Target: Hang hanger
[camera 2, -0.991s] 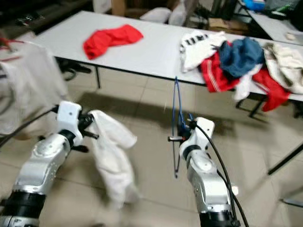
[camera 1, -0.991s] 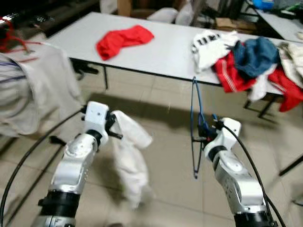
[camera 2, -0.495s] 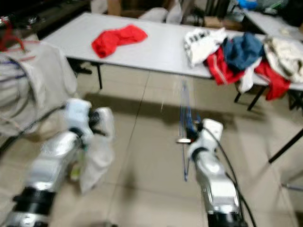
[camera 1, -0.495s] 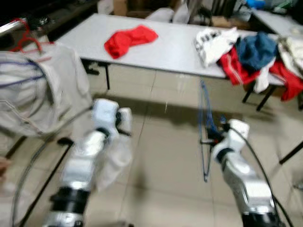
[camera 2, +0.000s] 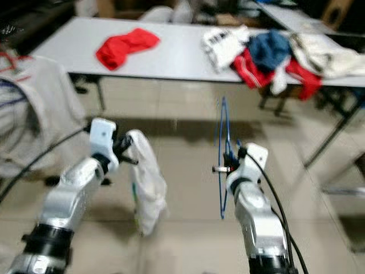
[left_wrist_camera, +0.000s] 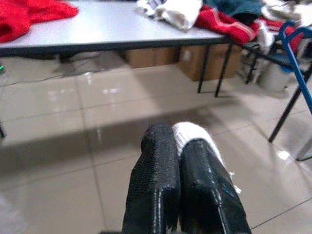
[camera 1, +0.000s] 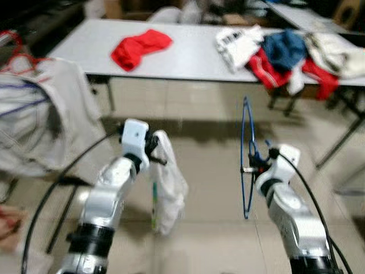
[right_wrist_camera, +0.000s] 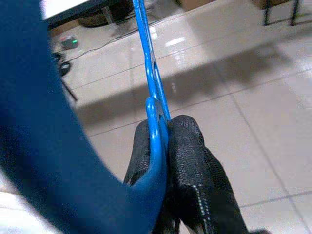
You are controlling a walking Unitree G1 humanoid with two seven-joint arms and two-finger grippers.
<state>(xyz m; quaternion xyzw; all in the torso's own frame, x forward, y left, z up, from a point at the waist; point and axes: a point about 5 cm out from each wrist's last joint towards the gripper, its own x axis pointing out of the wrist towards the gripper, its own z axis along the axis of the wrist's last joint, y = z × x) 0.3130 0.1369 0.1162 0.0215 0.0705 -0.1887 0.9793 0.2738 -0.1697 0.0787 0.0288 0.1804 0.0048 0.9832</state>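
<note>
Blue plastic is what the hanger [camera 1: 246, 157] is made of, and it is held clear of the tiled floor [camera 1: 211, 137], clamped between the closed black fingers [right_wrist_camera: 187, 161] of the right gripper [camera 1: 258, 167]. In the right wrist view the fingers are seen pressed on both sides of a thin blue bar, so the grasp is judged firm. The hanger is carried edge-on to the head camera, its long axis standing nearly upright, so that it appears as a narrow loop rising above the gripper and reaching down below it.

A white garment [camera 1: 169, 182] is gripped by the left gripper [camera 1: 153, 149], whose fingers [left_wrist_camera: 153, 170] are closed together with a fold of white cloth pinched between them; the rest of the cloth hangs down toward the floor.

The two held things lie side by side at about the same height, well apart, with bare floor between them. The garment lies to the left of the hanger, so the coming move is judged to turn on closing that sideways gap.

At the left edge of the head views, pale garments [camera 1: 40, 114] are seen already hanging, with a red hook [camera 1: 12, 45] above them; this is judged to be the hanging place, and the left arm is the nearer to it. The blue hanger is therefore on the far side from that spot.

Beyond both arms a long white table [camera 1: 188, 57] is seen, with a red cloth [camera 1: 140, 48] near its left end and a pile of clothes [camera 1: 285, 51] toward its right end.
</note>
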